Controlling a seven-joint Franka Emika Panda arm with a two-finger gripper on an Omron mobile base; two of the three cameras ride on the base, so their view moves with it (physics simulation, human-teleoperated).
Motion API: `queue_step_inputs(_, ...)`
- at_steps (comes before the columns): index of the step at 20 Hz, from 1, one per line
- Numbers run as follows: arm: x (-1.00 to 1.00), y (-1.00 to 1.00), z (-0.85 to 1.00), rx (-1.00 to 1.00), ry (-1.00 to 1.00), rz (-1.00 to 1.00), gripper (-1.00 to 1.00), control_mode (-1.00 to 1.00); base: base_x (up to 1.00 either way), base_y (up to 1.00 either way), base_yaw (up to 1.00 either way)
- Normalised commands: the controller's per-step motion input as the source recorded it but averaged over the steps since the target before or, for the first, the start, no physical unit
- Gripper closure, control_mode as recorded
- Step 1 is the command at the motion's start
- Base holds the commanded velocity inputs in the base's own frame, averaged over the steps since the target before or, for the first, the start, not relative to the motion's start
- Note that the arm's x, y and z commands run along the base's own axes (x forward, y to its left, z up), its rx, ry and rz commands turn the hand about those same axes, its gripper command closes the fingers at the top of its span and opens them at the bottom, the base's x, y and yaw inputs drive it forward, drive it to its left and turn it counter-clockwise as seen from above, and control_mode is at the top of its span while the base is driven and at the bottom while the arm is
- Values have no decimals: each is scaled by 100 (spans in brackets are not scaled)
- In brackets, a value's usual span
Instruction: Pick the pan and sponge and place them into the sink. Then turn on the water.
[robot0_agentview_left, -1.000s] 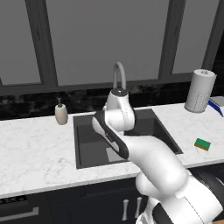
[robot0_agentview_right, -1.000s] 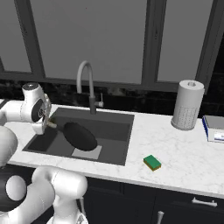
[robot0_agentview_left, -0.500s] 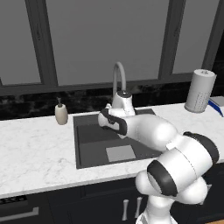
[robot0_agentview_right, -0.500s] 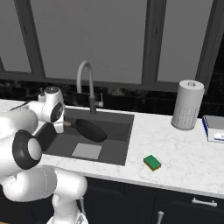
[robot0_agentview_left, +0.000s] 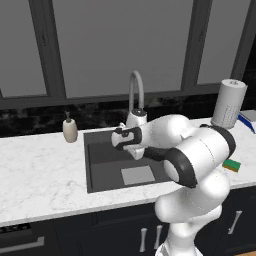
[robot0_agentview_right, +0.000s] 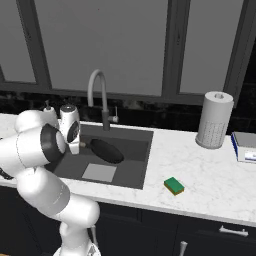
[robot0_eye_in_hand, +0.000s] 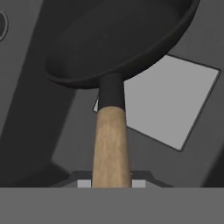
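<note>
The black pan (robot0_agentview_right: 106, 151) hangs tilted over the sink (robot0_agentview_right: 136, 167), above its light grey bottom square. My gripper (robot0_agentview_right: 83, 145) is shut on its wooden handle (robot0_eye_in_hand: 111, 144) at the basin's left side. In the hand view the pan (robot0_eye_in_hand: 113, 39) spreads across the top, the handle running down into my gripper (robot0_eye_in_hand: 111, 181). From the left base view my gripper (robot0_agentview_left: 133, 151) sits over the sink (robot0_agentview_left: 100, 172), the pan mostly hidden behind my arm. The green and yellow sponge (robot0_agentview_right: 175, 186) lies on the marble counter right of the sink, also the sponge (robot0_agentview_left: 231, 165). No water runs from the faucet (robot0_agentview_right: 97, 95).
A beige soap dispenser (robot0_agentview_left: 70, 131) stands left of the sink's back edge. A paper towel roll (robot0_agentview_right: 214, 120) stands at the back right, with a blue and white thing (robot0_agentview_right: 245, 147) beside it. Dark windows rise behind the counter.
My hand has carried the pan rightward from the sink's left edge to over the basin. My elbow has swung out to the side and the pan now sits more level.
</note>
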Motion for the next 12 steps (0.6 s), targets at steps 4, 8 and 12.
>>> queue_step_inputs(4, 3, 26, -48, 0, 4, -8, 100, -100, 0, 0, 0)
queue_step_inputs(8, 0, 17, -51, 0, 11, -8, 100, -100, 0, 0, 0)
queue_step_inputs(12, 0, 1, -51, 0, 3, -6, 100, -100, 0, 0, 0)
